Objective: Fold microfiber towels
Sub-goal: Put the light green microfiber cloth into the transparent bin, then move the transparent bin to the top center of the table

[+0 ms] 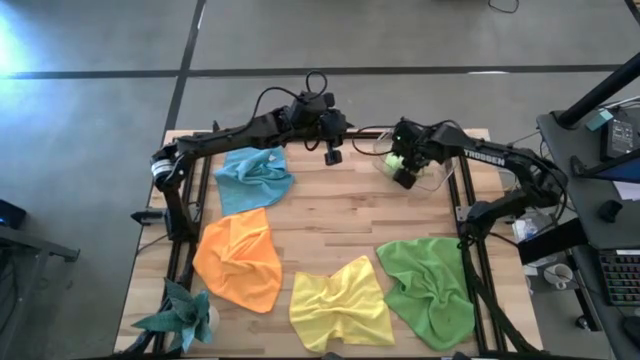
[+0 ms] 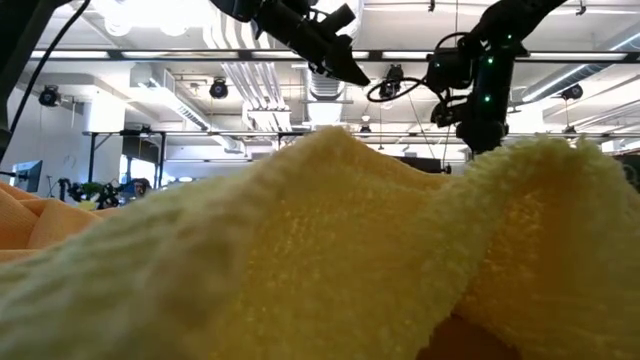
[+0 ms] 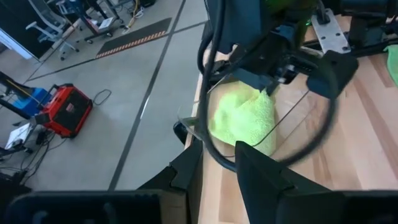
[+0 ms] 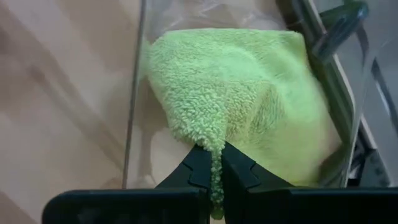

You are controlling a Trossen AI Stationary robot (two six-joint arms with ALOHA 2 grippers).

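Note:
A lime green towel [image 4: 249, 93] lies bunched inside a clear bin [image 1: 432, 178] at the table's far right, and my right gripper [image 4: 216, 168] is shut on it from above. My left gripper [image 3: 217, 168] hovers open and empty near the far edge's middle [image 1: 333, 155], left of the bin, pointing toward it. A blue towel [image 1: 255, 178], an orange one [image 1: 240, 258], a yellow one [image 1: 340, 305] and a darker green one [image 1: 430, 290] lie crumpled on the wood. The yellow towel [image 2: 330, 250] fills the low view. My right gripper pinches a drawn-out tip of the lime green towel's edge [image 4: 214, 146] between its two fingers. The fingers come steeply from above. The rest of the towel spreads away from the fingers, bunched and slack, within the clear bin's walls; one layer or several, I cannot tell.
A teal spiky ornament [image 1: 185, 318] sits at the near left corner. The clear bin's thin wall [image 4: 138, 93] stands beside the lime towel. Black frame rails [image 1: 180, 215] run along the table's left and right sides. Bare wood [image 1: 350, 215] lies mid-table.

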